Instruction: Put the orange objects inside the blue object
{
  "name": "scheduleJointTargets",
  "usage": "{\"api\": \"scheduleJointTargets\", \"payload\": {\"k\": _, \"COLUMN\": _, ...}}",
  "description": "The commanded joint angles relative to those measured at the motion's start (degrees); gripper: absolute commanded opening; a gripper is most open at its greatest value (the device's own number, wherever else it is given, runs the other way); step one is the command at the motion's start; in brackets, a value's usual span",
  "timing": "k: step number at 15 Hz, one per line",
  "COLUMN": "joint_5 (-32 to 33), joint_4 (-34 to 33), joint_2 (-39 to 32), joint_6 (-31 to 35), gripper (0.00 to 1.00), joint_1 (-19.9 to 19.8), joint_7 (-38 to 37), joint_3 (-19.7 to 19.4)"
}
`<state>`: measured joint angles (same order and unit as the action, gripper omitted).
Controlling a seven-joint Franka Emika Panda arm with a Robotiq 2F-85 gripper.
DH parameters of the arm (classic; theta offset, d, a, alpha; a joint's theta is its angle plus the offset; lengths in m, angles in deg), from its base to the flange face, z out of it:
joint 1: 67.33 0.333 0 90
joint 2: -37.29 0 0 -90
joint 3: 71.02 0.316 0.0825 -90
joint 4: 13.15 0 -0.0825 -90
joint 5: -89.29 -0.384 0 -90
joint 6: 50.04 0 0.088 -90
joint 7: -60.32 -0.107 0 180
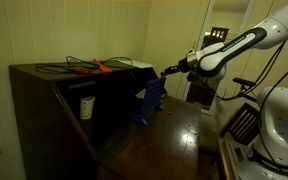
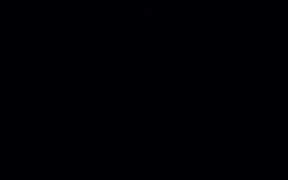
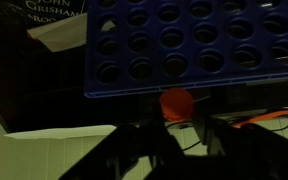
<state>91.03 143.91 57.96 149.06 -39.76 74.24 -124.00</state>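
Carrying one small round orange-red plastic disc [image 3: 176, 102], the jaws are pinched on it just beside the near rim of the bright blue plastic grid with round holes [image 3: 184, 45]. The grid stands upright on the dark glossy worktop [image 1: 189, 135]. Insertion seems to be the step in hand. Next, the disc needs lining up edge-on with a slot in the rim before release. Other orange items can be made out.
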Motion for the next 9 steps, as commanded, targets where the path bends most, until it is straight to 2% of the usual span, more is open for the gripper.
{"api": "scheduleJointTargets", "payload": {"k": 1, "joint_5": 2.1, "joint_4": 0.6, "joint_2": 2.3, "joint_6": 1.7, "gripper": 0.09, "joint_1": 3.1, "joint_7": 0.2, "joint_3": -3.6}}
{"api": "scheduleJointTargets", "payload": {"k": 9, "joint_5": 3.8, "joint_4": 0.6, "joint_2": 2.6, "joint_6": 3.8, "gripper": 0.09, "joint_1": 7.8, "joint_7": 0.0, "joint_3": -9.2}}
